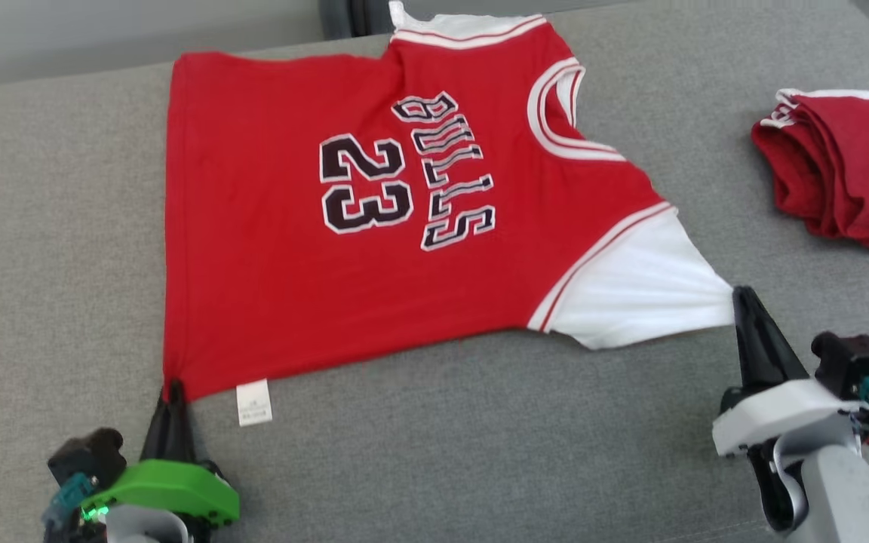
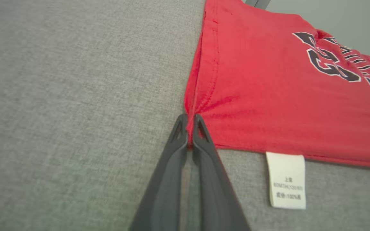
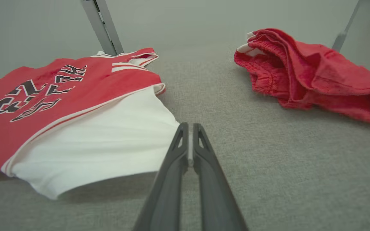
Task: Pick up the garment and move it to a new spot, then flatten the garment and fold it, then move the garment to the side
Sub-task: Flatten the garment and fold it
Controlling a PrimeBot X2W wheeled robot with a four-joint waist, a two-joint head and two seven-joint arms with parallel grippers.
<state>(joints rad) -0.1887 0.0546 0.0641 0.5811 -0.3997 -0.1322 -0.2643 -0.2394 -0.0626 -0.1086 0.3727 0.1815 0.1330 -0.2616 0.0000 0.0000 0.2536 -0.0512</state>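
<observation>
A red jersey (image 1: 268,249) with "BULLS 23" and white sleeves lies spread on the grey cloth surface (image 1: 57,249), its near edge stretched between both grippers. My left gripper (image 1: 173,392) is shut on the jersey's red hem corner (image 2: 189,123), beside a white care label (image 2: 287,179). My right gripper (image 1: 740,296) is shut on the tip of the white sleeve (image 3: 108,141), which is pulled taut and slightly lifted; the pinch point (image 3: 189,128) sits between the dark fingers (image 3: 175,150).
A bunched pair of red shorts (image 1: 845,170) with a white waistband lies at the right of the surface, also in the right wrist view as red shorts (image 3: 307,73). Metal frame posts (image 3: 103,25) stand behind the far edge.
</observation>
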